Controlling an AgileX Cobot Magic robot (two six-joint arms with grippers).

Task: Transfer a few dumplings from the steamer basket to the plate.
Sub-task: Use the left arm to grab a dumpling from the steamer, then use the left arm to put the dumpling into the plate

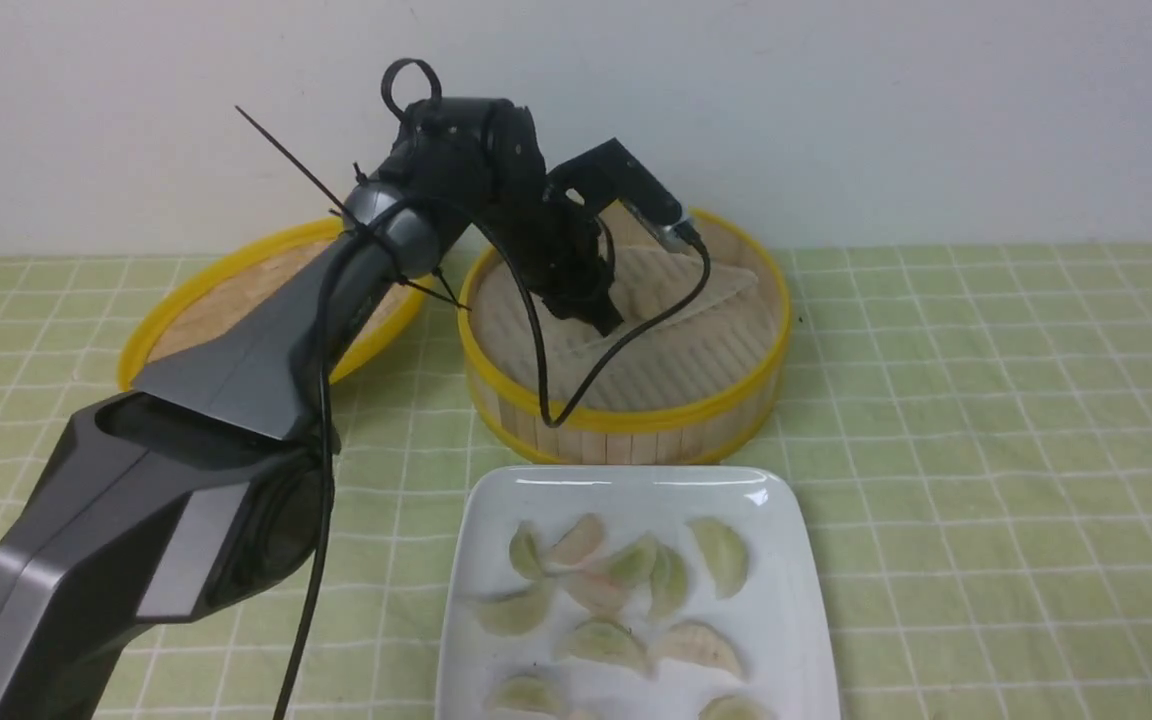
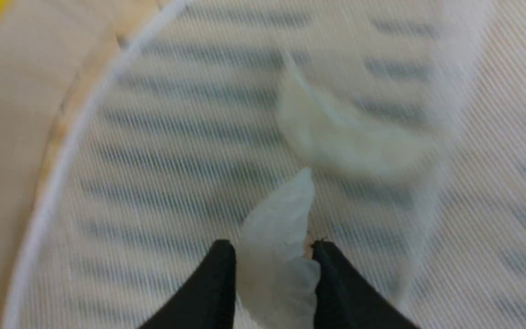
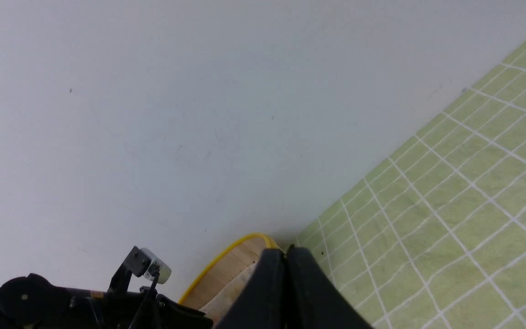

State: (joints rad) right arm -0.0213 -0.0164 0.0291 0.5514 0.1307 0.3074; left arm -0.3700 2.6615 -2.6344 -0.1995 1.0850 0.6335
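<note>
Plate (image 1: 786,590) nearest you on counter (image 1: 986,450), several dumplings (image 1: 721,555) on it. Behind it, steamer basket (image 1: 636,428): your left end effector (image 1: 608,322) reaches inside, pinching pale dumpling (image 2: 276,237); second dumpling (image 2: 349,146) lies just beyond. Your right end effector (image 3: 286,253): fingers pressed together.

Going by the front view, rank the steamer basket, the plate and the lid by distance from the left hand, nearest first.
1. Steamer basket: the left hand, gripping a dumpling, is down inside it.
2. Lid, on the left, and plate, nearer the robot: both border the basket; too close to call.
</note>
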